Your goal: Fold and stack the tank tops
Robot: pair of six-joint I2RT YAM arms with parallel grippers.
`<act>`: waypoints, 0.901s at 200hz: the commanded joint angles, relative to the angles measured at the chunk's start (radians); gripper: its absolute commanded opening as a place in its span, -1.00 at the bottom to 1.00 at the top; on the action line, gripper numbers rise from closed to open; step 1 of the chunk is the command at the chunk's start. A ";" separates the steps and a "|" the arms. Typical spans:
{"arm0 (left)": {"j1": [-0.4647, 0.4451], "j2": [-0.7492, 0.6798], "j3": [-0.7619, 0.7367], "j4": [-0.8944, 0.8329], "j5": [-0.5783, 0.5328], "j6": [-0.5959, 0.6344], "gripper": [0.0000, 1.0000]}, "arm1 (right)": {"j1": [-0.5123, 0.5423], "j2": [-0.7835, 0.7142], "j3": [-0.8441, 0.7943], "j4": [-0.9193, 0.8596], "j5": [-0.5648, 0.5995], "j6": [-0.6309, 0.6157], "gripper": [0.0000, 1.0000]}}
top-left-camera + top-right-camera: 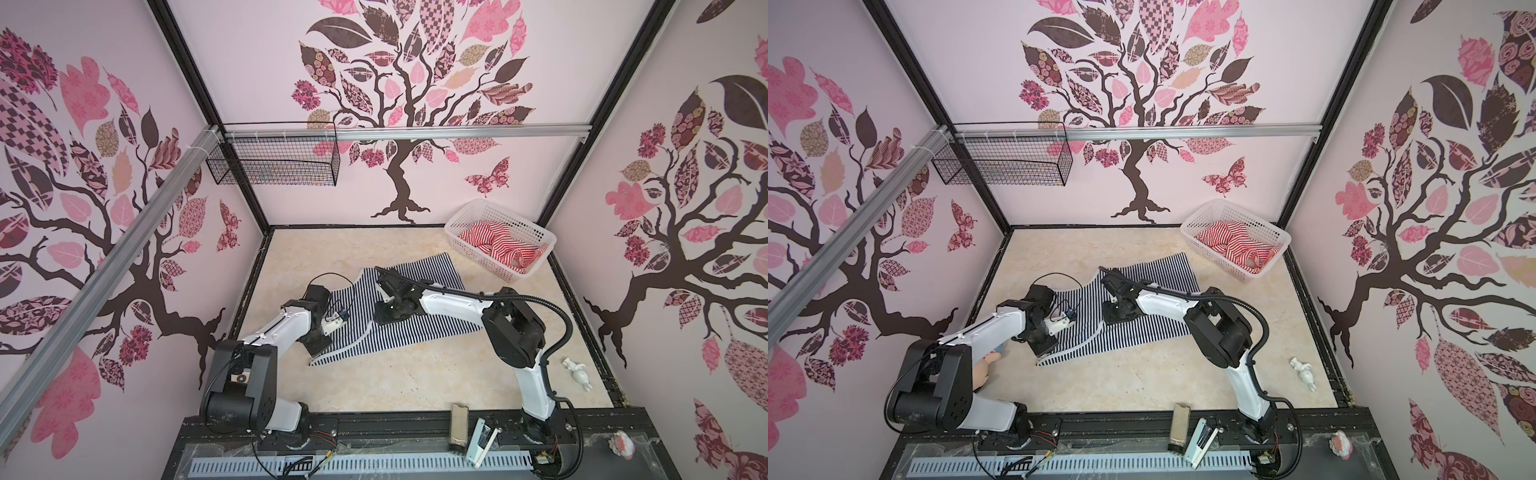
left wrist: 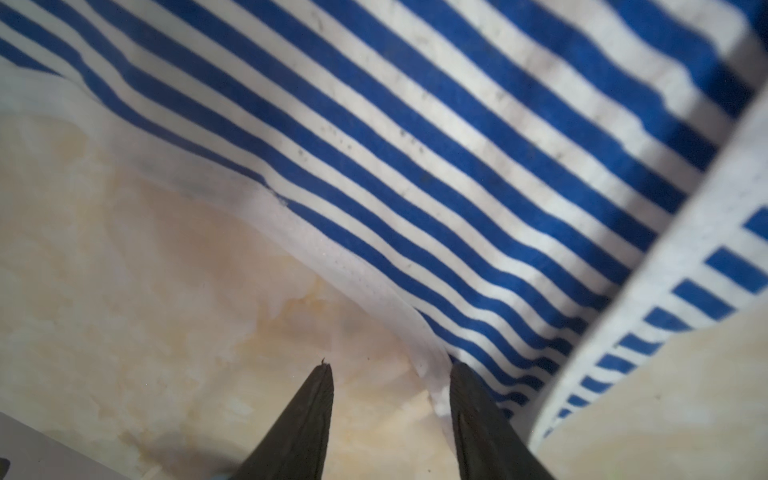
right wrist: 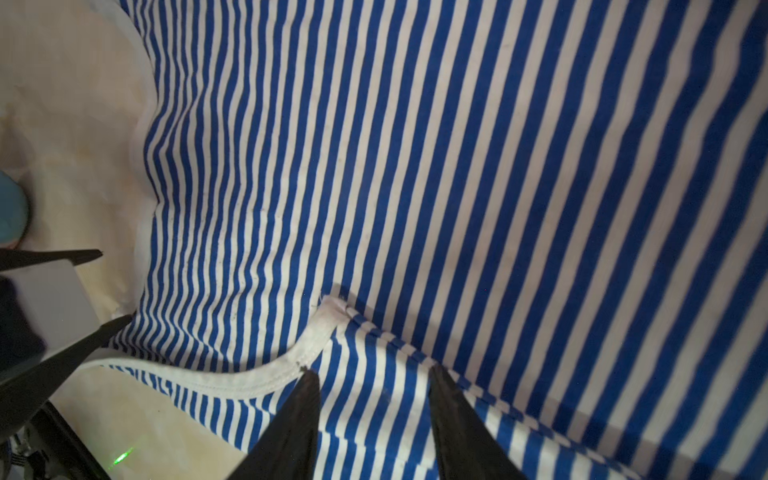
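Beside the white basket (image 1: 478, 259), on the side toward the robot's left arm and near it without touching, the navy-striped tank top (image 1: 440, 328) lies spread on the table (image 1: 374, 382). One trimmed strap end (image 3: 332, 305) is turned over onto its body. The red-striped tank top (image 1: 494, 241) sits crumpled inside the basket, not yet handled.

Well away from the basket, at the top's strap end, the left gripper (image 2: 390, 370) stands about half open and holds nothing. One finger is over bare table and the other rests at the white trim (image 2: 332, 257). The right gripper (image 3: 372, 370), nearer the basket over the top's middle, also has its jaws parted. Cloth lies flat between them, so it appears to grip nothing.

The step looks like folding the navy top. To do it well, the left fingers should slide under the trim and pinch every layer, not just the upper one. The right should take a matching hold on the strap so both edges rise together. Lift low and carry the cloth toward the basket side evenly. Set the edge down square to the stripes before letting go, so the body does not drag or wrinkle
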 commanded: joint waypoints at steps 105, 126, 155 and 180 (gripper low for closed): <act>-0.189 0.023 0.311 -0.044 0.283 -0.231 0.18 | 0.000 -0.410 -0.364 -0.043 0.242 0.043 -0.04; -0.224 0.130 0.377 -0.034 0.314 -0.247 0.18 | -0.046 -0.476 -0.467 -0.070 0.283 0.064 -0.04; -0.226 0.244 0.442 -0.015 0.355 -0.260 0.12 | -0.185 -0.596 -0.646 -0.038 0.262 0.083 -0.05; -0.226 0.303 0.472 -0.016 0.403 -0.258 0.01 | -0.288 -0.670 -0.730 -0.022 0.240 0.072 -0.11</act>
